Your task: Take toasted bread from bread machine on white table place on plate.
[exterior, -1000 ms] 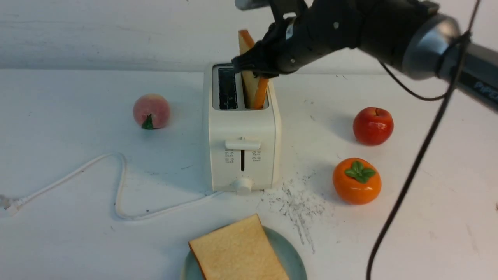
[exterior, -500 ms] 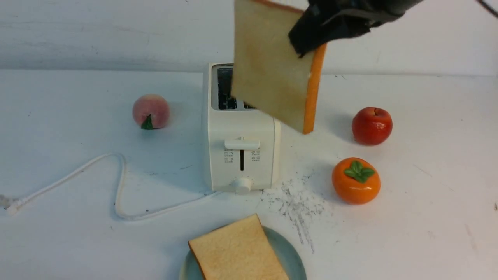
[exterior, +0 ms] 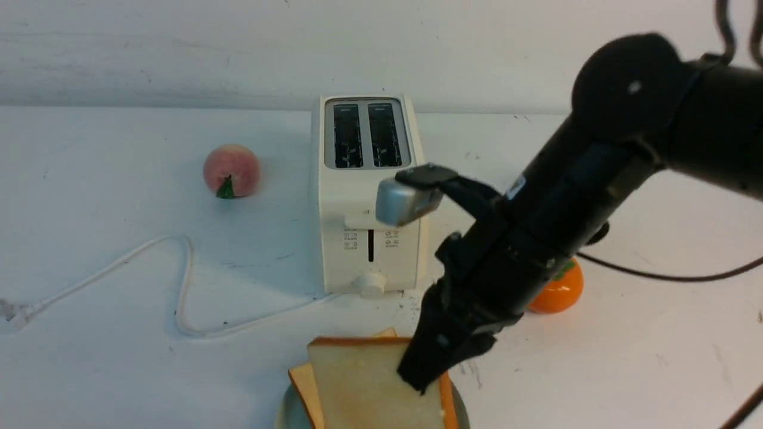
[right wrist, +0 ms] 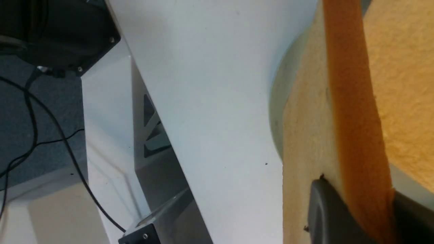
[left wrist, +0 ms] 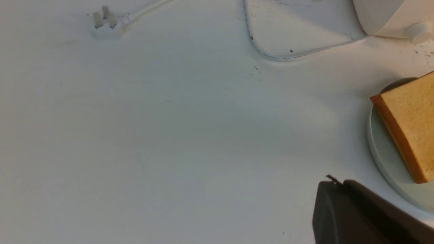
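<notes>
the upper slice of toast (exterior: 369,387) is pinched at its 3 o'clock edge by the right gripper (exterior: 424,374). in the right wrist view the two dark fingers (right wrist: 325,210) press on either face of it, with the orange-brown crust between them. this slice sits over the plate (exterior: 285,414), tipped steeply, covering most of the lower slice (exterior: 301,381), which lies flat on the plate and peeks out at 9 o'clock and 12 o'clock. whether the two slices touch cannot be told.

the plate is on the white table (exterior: 107,333) at 6 o'clock from the toaster (exterior: 369,196), near it but not touching. the toaster stands upright with its lever and knob facing the camera and its two slots dark. the right arm (exterior: 566,196) reaches down across the toaster's 4 o'clock corner.

the cord (exterior: 185,280) loops off at 8 o'clock from the toaster and ends in a plug (left wrist: 105,27). a peach (exterior: 231,170) sits at 9 o'clock, well apart. an orange fruit (exterior: 560,292) at 4 o'clock is half hidden behind the arm.

the left gripper (left wrist: 359,217) shows only one dark finger, low over bare table beside the plate. its fingers are together.
</notes>
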